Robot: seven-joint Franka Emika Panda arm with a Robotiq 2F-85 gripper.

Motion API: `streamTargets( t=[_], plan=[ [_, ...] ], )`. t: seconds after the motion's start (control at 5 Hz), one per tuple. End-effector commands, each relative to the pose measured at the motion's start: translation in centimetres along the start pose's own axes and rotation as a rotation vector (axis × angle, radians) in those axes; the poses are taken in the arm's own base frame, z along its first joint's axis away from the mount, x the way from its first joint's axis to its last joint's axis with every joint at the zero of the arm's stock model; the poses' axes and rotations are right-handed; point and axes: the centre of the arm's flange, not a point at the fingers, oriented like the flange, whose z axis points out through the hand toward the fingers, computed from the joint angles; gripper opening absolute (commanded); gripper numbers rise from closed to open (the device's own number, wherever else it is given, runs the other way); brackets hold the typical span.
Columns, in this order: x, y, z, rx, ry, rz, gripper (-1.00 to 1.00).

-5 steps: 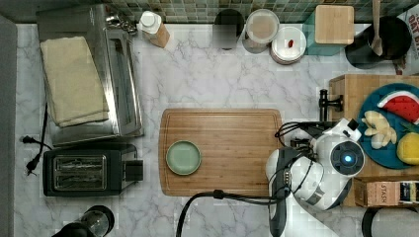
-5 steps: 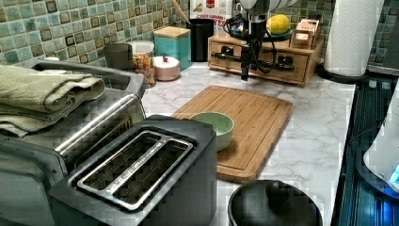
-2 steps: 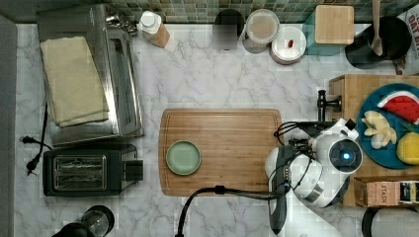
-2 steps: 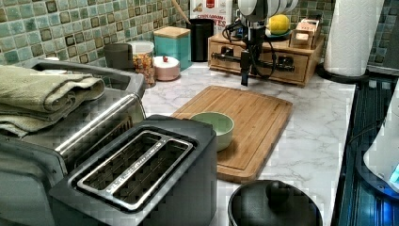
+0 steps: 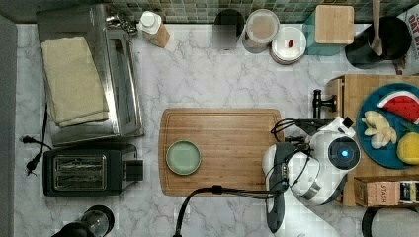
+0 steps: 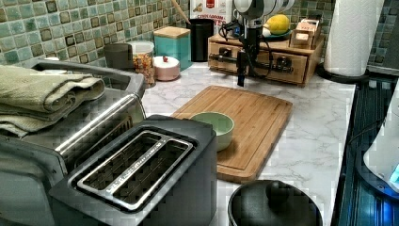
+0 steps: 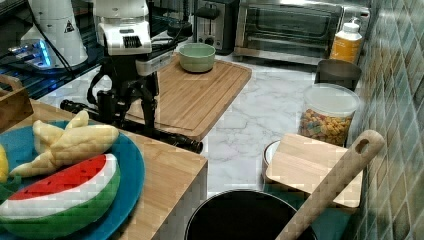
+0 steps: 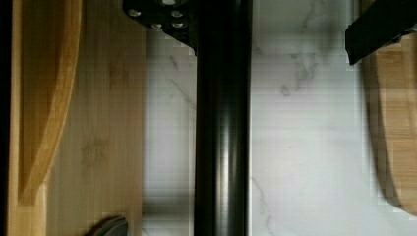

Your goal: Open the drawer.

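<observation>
Since the gripper stands open with nothing in its grasp, the risks begin at the black bar handle running between its jaws. In the wrist view both fingers are well apart from the bar. Closing from this stance could push the bar sideways or leave a shallow grip. The bar is round and smooth, so a weak pinch may slide along it or slip off once the pull starts.

Just behind the handle is the drawer, set in the front of a light-wood box on the marble counter; it looks shut or nearly so. If the pull is not straight along the drawer's travel, the drawer could bind. The whole box might then skid across the marble instead, unsettling the blue plate of toy fruit on top of it.

Farther out, the pull leads toward the cutting board. The fingers hang low and could catch its edge. The green bowl lies well clear of the path.
</observation>
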Motion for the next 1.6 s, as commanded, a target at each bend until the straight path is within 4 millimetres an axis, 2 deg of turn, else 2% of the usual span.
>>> streamTargets(
  t=[0.2,0.4,0.8,1.4,1.6],
  plan=[
    [1.1,-15.3,-3.4,0.035,0.064,-0.045,1.00],
    [0.8,-17.0,-2.9,0.081,0.074,-0.132,1.00],
    [0.2,-20.2,-4.2,0.104,0.026,-0.163,1.00],
    [0.8,-27.2,-4.9,0.130,0.007,-0.015,1.00],
    [0.5,-28.2,-5.4,0.137,-0.002,-0.009,1.00]
  ],
)
